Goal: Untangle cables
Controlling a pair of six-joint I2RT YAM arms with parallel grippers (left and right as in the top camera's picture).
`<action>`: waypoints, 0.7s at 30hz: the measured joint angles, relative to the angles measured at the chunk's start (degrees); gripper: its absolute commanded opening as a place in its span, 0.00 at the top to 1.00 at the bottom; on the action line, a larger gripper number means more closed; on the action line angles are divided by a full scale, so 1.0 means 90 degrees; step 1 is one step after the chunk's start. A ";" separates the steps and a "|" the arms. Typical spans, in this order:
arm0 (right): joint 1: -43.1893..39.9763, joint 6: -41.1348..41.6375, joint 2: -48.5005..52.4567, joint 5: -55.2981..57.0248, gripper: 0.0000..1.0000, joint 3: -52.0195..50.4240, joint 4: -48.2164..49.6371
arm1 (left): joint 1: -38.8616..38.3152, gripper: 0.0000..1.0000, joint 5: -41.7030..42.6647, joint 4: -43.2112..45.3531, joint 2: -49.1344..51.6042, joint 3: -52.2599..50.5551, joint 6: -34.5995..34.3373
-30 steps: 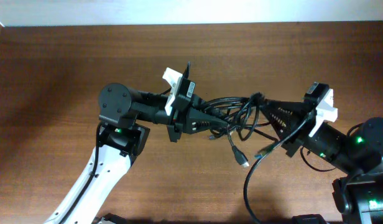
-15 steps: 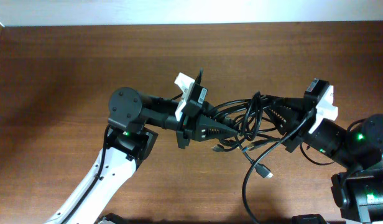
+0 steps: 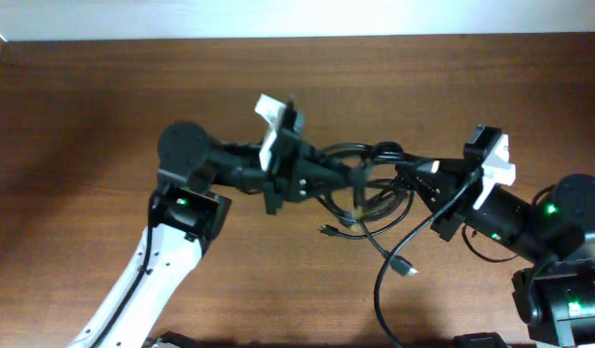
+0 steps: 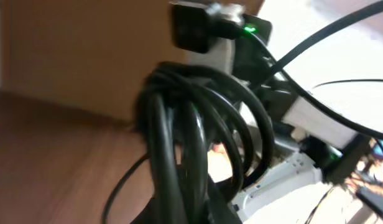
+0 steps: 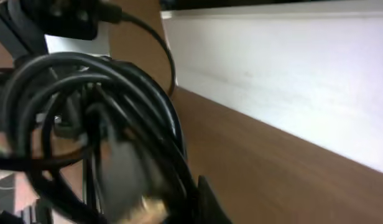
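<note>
A tangle of thin black cables [image 3: 370, 184] hangs above the table between my two grippers. My left gripper [image 3: 348, 177] is shut on the bundle's left side. My right gripper [image 3: 406, 174] is shut on its right side. Loose ends with small plugs [image 3: 402, 268] dangle below the bundle. In the left wrist view the cables [image 4: 191, 137] fill the middle as thick loops rising from my jaws. In the right wrist view the cables [image 5: 104, 118] loop at the left, blurred, with a gold-tipped plug [image 5: 148, 208] near the bottom.
The brown wooden table [image 3: 85, 126] runs to a white wall along the back [image 3: 278, 19]. A thicker black wire [image 3: 382, 290] hangs from the right arm toward the table's front edge.
The left gripper has barely moved. The right gripper has shifted slightly left. The dangling plug ends have swung.
</note>
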 measured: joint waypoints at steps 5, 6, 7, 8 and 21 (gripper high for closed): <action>-0.0073 -0.0172 0.0007 0.1280 0.96 -0.0007 -0.0151 | 0.0845 0.01 0.0114 -0.0442 -0.0005 0.0002 0.0032; -0.0073 -0.0219 0.0010 0.1372 0.96 -0.0007 -0.0155 | 0.0845 0.01 0.0136 -0.0423 -0.0005 0.0002 0.0032; -0.0073 -0.0306 0.0007 0.1401 0.96 -0.0007 -0.0160 | 0.0845 0.01 0.0211 -0.0277 -0.0005 0.0000 0.0063; -0.0073 -0.0352 0.0010 0.1428 0.96 -0.0007 -0.0165 | 0.0777 0.01 0.0440 0.0194 -0.0017 0.0010 0.0265; -0.0073 -0.0459 0.0007 0.1809 0.96 -0.0007 -0.0719 | -0.1460 0.01 -0.3235 -0.1831 -0.0070 0.0058 0.0971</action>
